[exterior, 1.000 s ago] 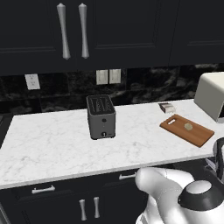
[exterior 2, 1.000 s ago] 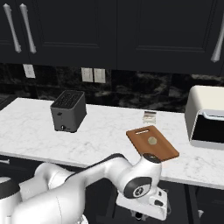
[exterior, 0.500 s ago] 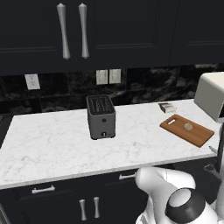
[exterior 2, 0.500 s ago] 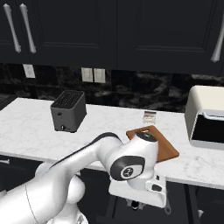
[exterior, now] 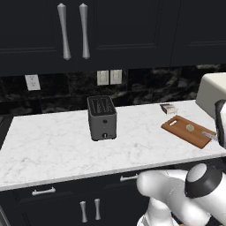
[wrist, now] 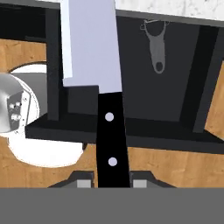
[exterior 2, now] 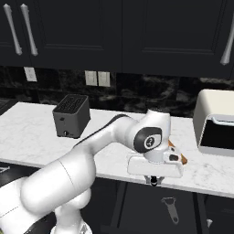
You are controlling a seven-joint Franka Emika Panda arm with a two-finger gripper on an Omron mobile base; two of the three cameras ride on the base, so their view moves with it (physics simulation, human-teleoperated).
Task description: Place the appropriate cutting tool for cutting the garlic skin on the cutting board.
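Observation:
My gripper is shut on the black handle of the cutting tool, a knife whose pale blade points up the hand view. In the right base view my gripper hangs at the counter's front edge, over an open drawer. The reddish-brown cutting board lies on the counter at the right, with the small round garlic on it. From the right base view, only a corner of the cutting board peeks out behind my hand.
A grey looped-handle peeler lies in the open dark drawer below the counter. A black toaster stands mid-counter. A small box sits behind the board. A white appliance stands at the far right.
My hand has risen with the knife from down by the drawer to the level of the counter's front edge. The board and garlic have not moved.

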